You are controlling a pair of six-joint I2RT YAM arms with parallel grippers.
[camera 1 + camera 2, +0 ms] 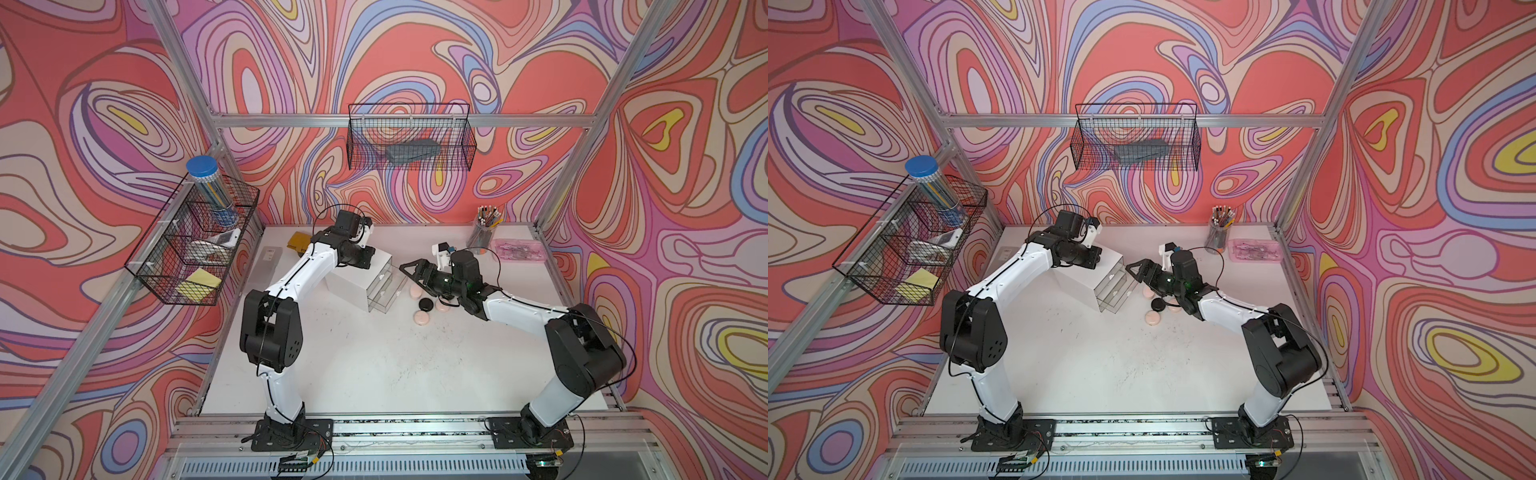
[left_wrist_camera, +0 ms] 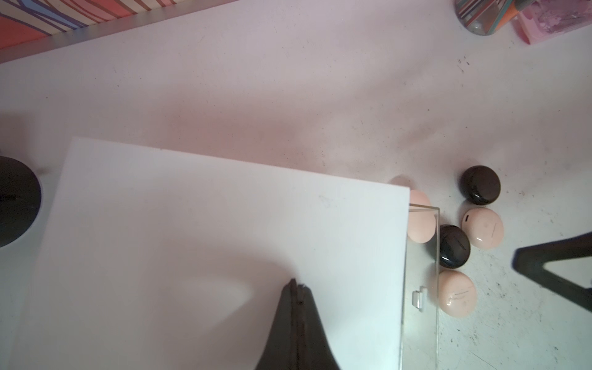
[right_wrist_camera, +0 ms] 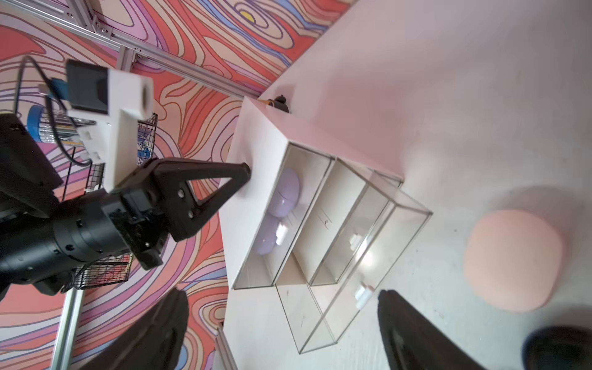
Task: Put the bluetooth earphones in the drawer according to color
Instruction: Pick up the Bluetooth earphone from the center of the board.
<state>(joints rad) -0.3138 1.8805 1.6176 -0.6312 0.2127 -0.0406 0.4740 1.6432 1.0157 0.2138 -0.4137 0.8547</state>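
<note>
- While the left gripper (image 2: 296,288) presses on the white top of the drawer cabinet (image 1: 353,289) at mid-frame in a top view, jaws shut and empty, that brace is worth having so the unit cannot slide.
- Right gripper (image 3: 282,294) hangs spread wide just in front of the clear drawers, holding nothing.
- Two lavender cases (image 3: 285,192) lie in the top drawer. The middle drawer (image 3: 320,317) stands pulled out furthest and looks empty.
- Three pink cases (image 2: 482,227) and two black cases (image 2: 480,185) sit bunched on the table (image 1: 374,365), just right of the cabinet in a top view.
- Best, I judge, to take the outlying pink case (image 1: 420,318) and straddle its middle squarely, since the smooth shell could squirt out.
- Keep each colour to one drawer.
</note>
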